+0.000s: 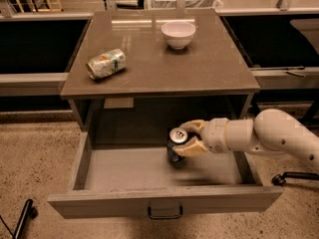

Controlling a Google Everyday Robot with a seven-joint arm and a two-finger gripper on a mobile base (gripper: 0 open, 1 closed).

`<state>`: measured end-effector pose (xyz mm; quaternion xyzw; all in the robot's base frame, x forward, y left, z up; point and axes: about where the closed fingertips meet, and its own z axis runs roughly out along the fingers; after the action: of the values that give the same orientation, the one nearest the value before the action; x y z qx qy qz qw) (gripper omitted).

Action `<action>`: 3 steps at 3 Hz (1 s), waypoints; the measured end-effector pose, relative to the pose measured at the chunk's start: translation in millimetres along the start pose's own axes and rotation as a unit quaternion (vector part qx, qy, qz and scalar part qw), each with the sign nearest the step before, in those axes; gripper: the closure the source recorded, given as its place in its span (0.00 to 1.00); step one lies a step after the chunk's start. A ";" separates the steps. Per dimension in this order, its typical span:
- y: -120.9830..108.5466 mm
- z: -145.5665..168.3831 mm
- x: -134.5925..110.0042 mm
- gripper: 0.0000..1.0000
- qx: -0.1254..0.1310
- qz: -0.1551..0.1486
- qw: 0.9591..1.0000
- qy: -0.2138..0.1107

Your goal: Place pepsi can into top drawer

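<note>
I see the brown table [199, 68] in the middle of the scene. Under it the top drawer [124, 171] is pulled out toward me, with its small dark handle [165, 214] on the near front. The white arm [279, 138] comes in from the right side and reaches over the right part of the drawer.

On the table, at the far side, stands a white bowl [178, 34]. At the left lies a pale silver-green can [105, 63] on its side. Neither is part of my job.

The gripper [185, 138] is inside the drawer opening, right of the middle, and it is closed on the pepsi can [174, 152]. It holds the can by its upper part, from the right. The can is about upright and low over the drawer floor. I cannot tell if its bottom touches the floor.

I judge the can to be light, with a thin metal wall that is smooth and a little slippery. A hard squeeze can dent it, and a weak one can let it slide. The best hold is on the round side wall, and there a moderate grip is enough. I cannot see if it is full or empty.
</note>
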<state>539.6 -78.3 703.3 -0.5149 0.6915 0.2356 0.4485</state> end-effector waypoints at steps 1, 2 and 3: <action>2.4 7.6 11.8 0.82 0.003 -0.005 1.000 0.015; 2.5 8.1 12.4 0.59 0.003 -0.005 1.000 0.016; 2.6 8.1 12.4 0.36 0.003 -0.005 1.000 0.016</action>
<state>539.5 -77.2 688.3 -0.5206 0.6966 0.2232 0.4403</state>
